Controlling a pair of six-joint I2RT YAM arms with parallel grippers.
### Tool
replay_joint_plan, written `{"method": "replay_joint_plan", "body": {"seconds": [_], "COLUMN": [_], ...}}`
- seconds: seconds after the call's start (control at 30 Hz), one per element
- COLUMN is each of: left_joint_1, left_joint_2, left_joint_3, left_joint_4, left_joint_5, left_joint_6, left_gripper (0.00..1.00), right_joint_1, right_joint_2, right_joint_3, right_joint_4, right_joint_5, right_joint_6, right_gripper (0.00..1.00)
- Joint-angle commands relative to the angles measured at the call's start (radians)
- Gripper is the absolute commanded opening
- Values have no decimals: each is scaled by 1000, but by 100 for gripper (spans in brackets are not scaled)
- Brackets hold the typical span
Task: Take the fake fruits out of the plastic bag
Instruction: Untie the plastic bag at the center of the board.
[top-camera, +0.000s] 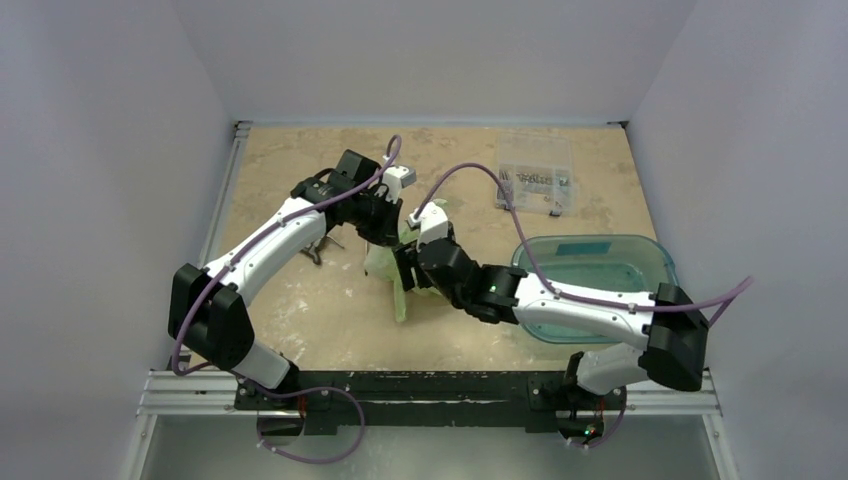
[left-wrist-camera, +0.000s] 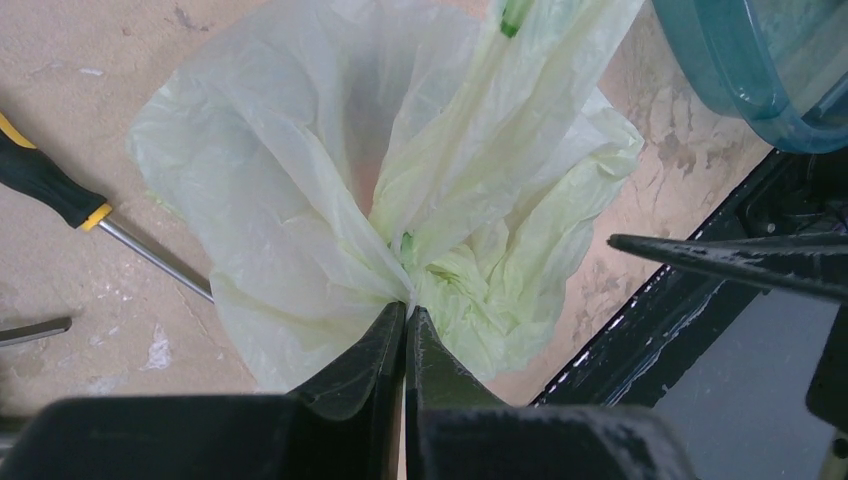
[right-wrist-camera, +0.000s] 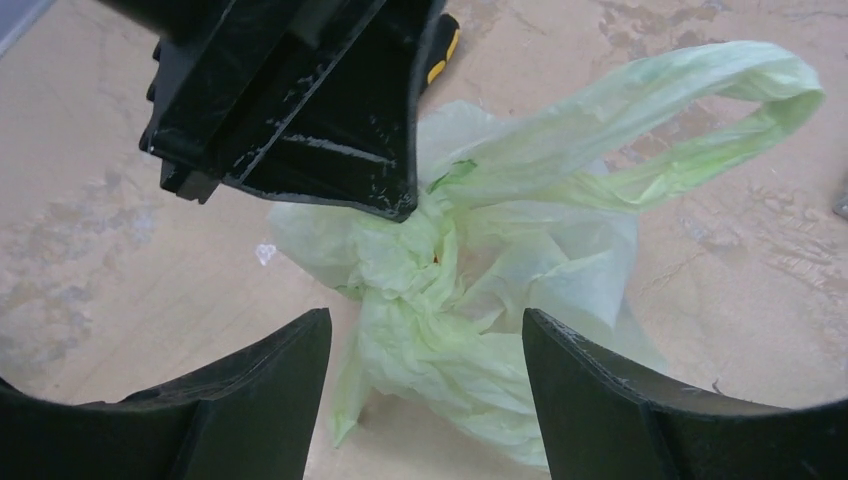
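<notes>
The pale-green plastic bag (top-camera: 385, 265) hangs crumpled at mid-table between both arms. My left gripper (left-wrist-camera: 407, 308) is shut on a bunched fold of the plastic bag (left-wrist-camera: 300, 180) and holds it up. My right gripper (right-wrist-camera: 425, 325) is open, its jaws wide apart just in front of the plastic bag (right-wrist-camera: 480, 290), with nothing between them. One loop handle (right-wrist-camera: 700, 110) sticks out to the right. The left gripper's fingers (right-wrist-camera: 330, 120) show above the bag in the right wrist view. No fake fruits are visible in any view; whether they are inside the bag cannot be told.
A teal see-through tub (top-camera: 595, 285) stands at the right, under the right arm. A clear box of small parts (top-camera: 535, 175) sits at the back right. A screwdriver with a black and yellow handle (left-wrist-camera: 50, 185) lies left of the bag.
</notes>
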Motion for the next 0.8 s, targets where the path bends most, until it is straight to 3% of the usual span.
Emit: {"method": "replay_joint_plan", "body": {"seconds": [0.0, 0.2, 0.43, 0.47, 0.6, 0.77], "left_joint_1": [2, 2, 2, 2, 3, 4], "left_joint_2": [-23, -21, -23, -23, -35, -78], "left_joint_3": [36, 35, 33, 33, 32, 11], "left_joint_4": [18, 15, 18, 17, 18, 29], "left_joint_5": [34, 31, 25, 25, -51, -186], "left_joint_6": [-20, -18, -20, -21, -29, -36], "left_gripper": [0, 0, 0, 0, 0, 0], "right_joint_1": [49, 79, 79, 79, 79, 40], "right_joint_2": [92, 182, 214, 210, 164, -62], "right_joint_3": [83, 147, 119, 106, 47, -231], "right_joint_4": [-91, -70, -12, 3, 50, 344], "right_joint_5": [143, 133, 92, 93, 141, 28], "right_joint_6": [-89, -103, -81, -69, -7, 101], "right_gripper": [69, 69, 53, 46, 1, 0]}}
